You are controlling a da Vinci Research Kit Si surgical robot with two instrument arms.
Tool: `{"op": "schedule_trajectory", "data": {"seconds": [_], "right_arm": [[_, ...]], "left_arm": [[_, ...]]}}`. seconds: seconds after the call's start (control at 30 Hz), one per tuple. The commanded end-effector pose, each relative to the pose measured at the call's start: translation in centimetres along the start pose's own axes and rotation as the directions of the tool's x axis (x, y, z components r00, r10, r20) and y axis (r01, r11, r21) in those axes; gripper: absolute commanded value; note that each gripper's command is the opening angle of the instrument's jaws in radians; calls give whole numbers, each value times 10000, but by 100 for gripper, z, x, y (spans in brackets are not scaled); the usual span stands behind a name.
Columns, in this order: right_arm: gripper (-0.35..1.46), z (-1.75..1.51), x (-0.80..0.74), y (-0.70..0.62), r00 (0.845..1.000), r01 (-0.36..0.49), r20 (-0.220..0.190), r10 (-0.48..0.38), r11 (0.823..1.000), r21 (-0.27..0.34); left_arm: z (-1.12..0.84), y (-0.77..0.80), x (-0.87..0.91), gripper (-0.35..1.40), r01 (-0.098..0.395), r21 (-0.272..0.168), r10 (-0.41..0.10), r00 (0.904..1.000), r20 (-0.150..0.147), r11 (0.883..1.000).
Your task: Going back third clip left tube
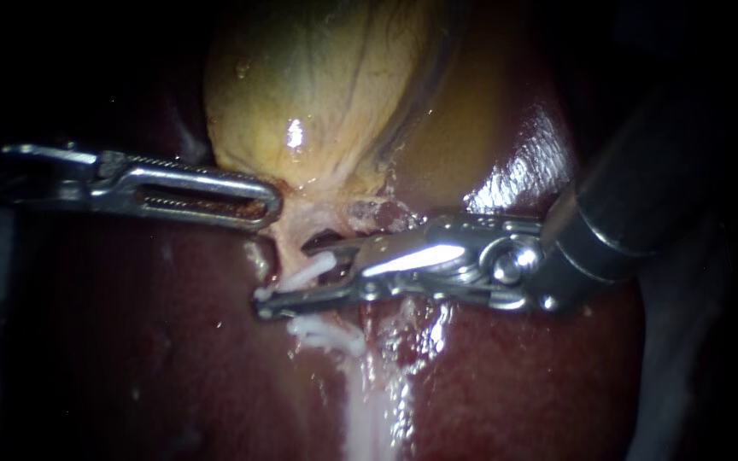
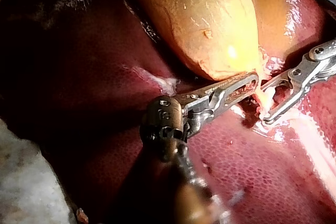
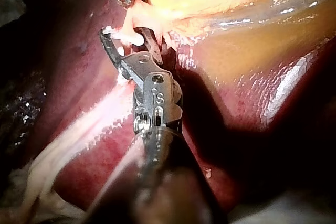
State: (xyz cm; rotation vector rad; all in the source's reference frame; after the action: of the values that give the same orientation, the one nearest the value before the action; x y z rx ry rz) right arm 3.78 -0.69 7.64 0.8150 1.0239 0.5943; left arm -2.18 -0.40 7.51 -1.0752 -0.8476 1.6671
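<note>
The yellow-green gallbladder [image 1: 318,94] lies on the dark red liver [image 1: 514,384]. My left instrument [image 1: 268,205] is shut on the pale tissue at the gallbladder's lower end, also seen in the left wrist view [image 2: 251,83]. From that end a pinkish tube [image 1: 288,243] runs down. My right instrument [image 1: 284,279] stands open astride it, with a white clip [image 1: 311,271] across the tube in the gap between the jaws. More white clips [image 1: 328,335] sit on the tube just below the lower jaw. The right wrist view shows the open jaws [image 3: 125,34] around the clip [image 3: 129,38].
A pale, wet band of tissue [image 1: 369,401] runs down the liver below the clips. The right instrument's thick dark shaft [image 1: 642,196] covers the upper right. A glossy liver fold [image 1: 523,162] lies beside the gallbladder. Grey cloth [image 2: 26,182] borders the liver.
</note>
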Motion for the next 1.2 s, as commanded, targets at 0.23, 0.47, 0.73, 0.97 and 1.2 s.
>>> {"op": "schedule_trajectory", "data": {"seconds": [0.23,0.47,0.73,0.97,1.2], "right_arm": [[49,-6,-4,-11,9996,283,68,-284,9995,147],[49,-16,-9,-9,9986,531,73,-532,9985,156],[50,-47,-3,-16,9963,864,-22,-864,9963,-25],[50,-98,11,-25,9866,1628,-94,-1630,9865,-197],[50,-141,18,-30,9562,2924,-62,-2926,9561,-194]], "left_arm": [[0,0,0,-35,-2,-3,2,10000,3,10000],[-1,-1,0,-35,-3,-5,3,10000,5,10000],[-1,-1,0,-35,-4,-8,4,10000,7,10000],[-1,-1,0,-35,-4,-8,4,10000,7,10000],[0,-1,0,-35,-4,-5,4,10000,5,10000]]}}
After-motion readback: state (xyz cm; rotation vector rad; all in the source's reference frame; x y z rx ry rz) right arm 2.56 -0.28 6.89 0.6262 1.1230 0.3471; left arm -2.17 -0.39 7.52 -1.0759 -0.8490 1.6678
